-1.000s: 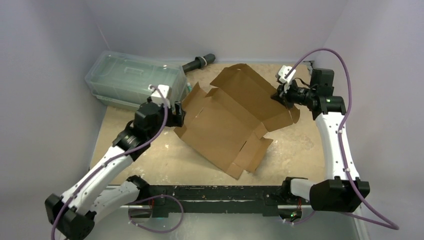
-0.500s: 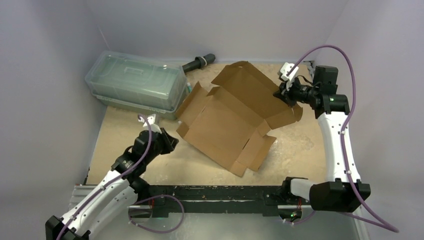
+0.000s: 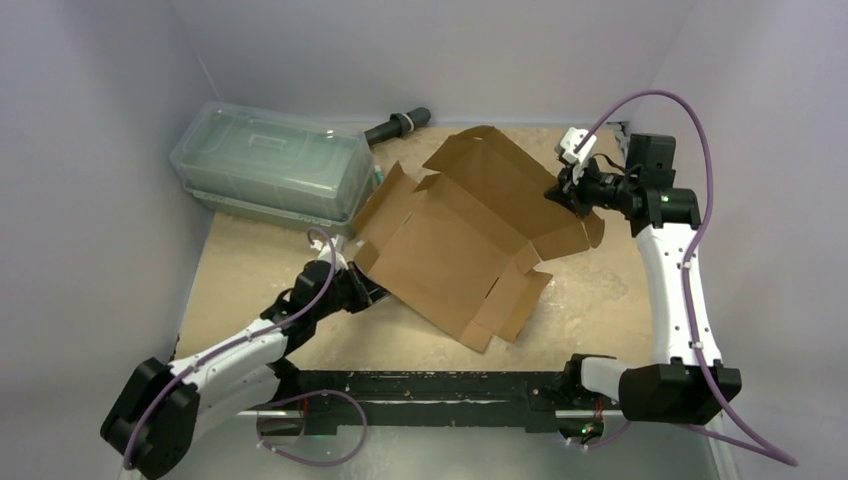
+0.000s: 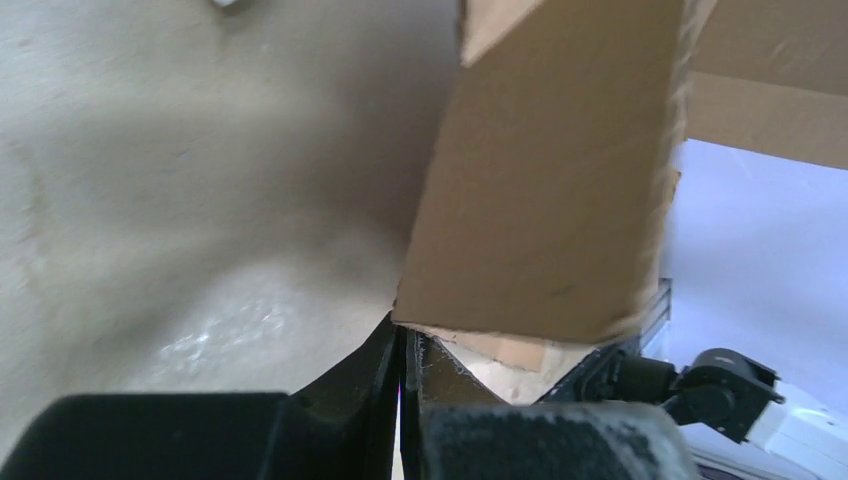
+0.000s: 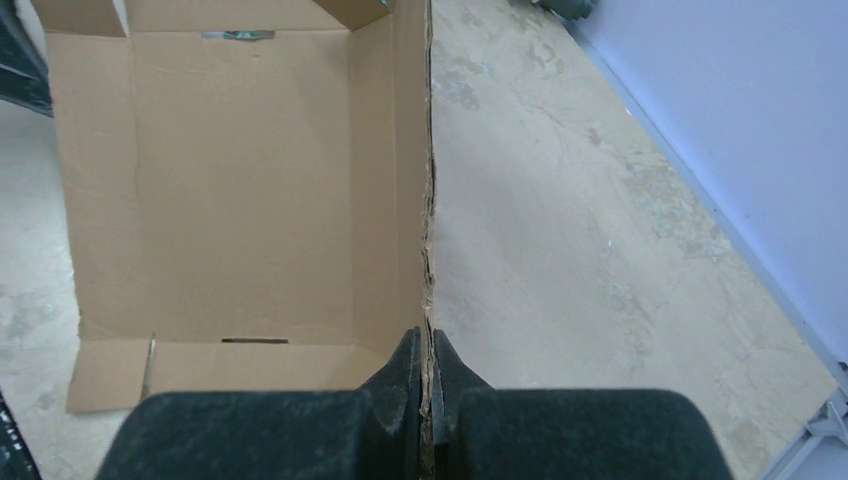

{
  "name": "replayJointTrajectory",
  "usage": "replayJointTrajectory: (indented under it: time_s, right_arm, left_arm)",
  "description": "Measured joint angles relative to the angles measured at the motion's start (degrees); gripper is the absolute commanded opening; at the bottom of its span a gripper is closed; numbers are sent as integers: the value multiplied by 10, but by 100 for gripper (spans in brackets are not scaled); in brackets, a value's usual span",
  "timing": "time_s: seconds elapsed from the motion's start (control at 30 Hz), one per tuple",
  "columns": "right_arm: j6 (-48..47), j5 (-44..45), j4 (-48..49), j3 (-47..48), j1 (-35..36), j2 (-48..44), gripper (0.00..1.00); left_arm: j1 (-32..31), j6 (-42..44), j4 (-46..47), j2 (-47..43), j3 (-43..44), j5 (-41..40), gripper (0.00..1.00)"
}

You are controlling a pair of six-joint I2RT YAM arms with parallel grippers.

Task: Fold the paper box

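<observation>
While the sandy tabletop [image 3: 620, 300] carries everything, the paper box [image 3: 455, 245] sprawls half-open across its middle, flaps splayed and far panel tilted up. Just beside its far-left flap sits the clear plastic lidded container [image 3: 265, 165]. Over to the right gripper [image 3: 557, 195]: clamped on the box's upright right-hand wall, cardboard edge squeezed between both fingers! The left gripper [image 3: 368, 292] sits low at the near-left flap, fingers together at its corner. Whether it pinches cardboard cannot be told.
</observation>
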Motion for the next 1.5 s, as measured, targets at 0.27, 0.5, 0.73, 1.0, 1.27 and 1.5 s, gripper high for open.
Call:
replayJointTrajectory:
  time_s: [0.27, 0.5, 0.73, 1.0, 1.27, 1.5]
  right_arm:
    - [-25, -39, -46, 31, 0, 0, 0]
    - [-68, -60, -85, 61, 4, 0, 0]
    - [-97, -66, -109, 52, 6, -7, 0]
    - [-177, -88, -176, 32, 6, -35, 0]
    - [-226, -96, -215, 4, 10, -45, 0]
    - [-184, -70, -174, 3, 10, -45, 0]
  left_arm:
    - [-4, -11, 134, 135, 50, 30, 2]
    - [-4, -24, 202, 197, 78, 37, 1]
    - [-4, -56, 244, 229, 99, 41, 0]
    - [-4, -120, 273, 261, 100, 27, 0]
    - [-4, -153, 306, 282, 101, 18, 0]
    - [-4, -144, 292, 276, 101, 18, 15]
